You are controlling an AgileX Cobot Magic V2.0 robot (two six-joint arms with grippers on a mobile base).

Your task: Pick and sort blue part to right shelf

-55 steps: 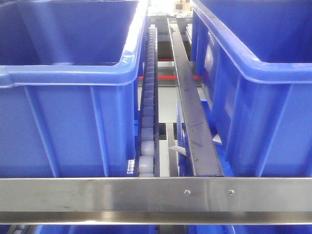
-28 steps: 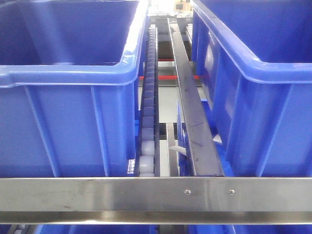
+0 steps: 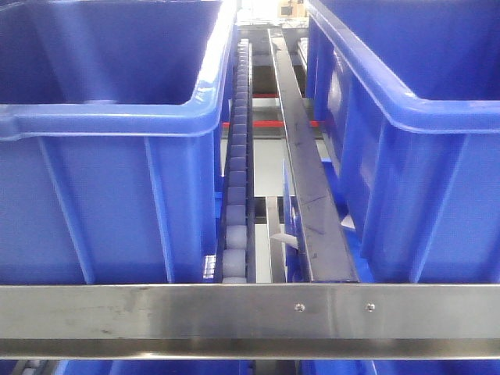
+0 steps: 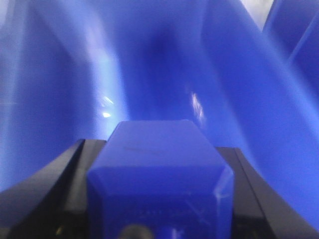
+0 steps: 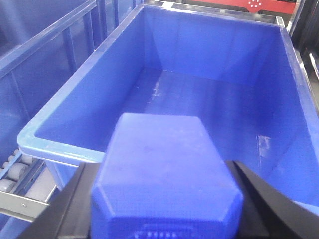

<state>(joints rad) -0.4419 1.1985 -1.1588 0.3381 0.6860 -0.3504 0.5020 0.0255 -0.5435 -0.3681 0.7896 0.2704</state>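
In the left wrist view a blue part (image 4: 159, 184), a chunky block with bevelled corners, sits between the black fingers (image 4: 60, 174) of my left gripper (image 4: 158, 149), which is shut on it. Blurred blue tub walls (image 4: 60, 74) surround it closely. My right gripper (image 5: 159, 167) is shut on a second blue part (image 5: 164, 174) and hangs over the near rim of an empty blue tub (image 5: 60, 144). The front view shows the right shelf by its steel front bar (image 3: 234, 308). Neither gripper appears in that view.
Two large blue tubs (image 3: 101, 125) (image 3: 437, 117) stand side by side on the shelf. A roller-wheel rail (image 3: 237, 180) and a steel divider bar (image 3: 305, 180) run between them. More rollers (image 5: 15, 174) show at the lower left of the right wrist view.
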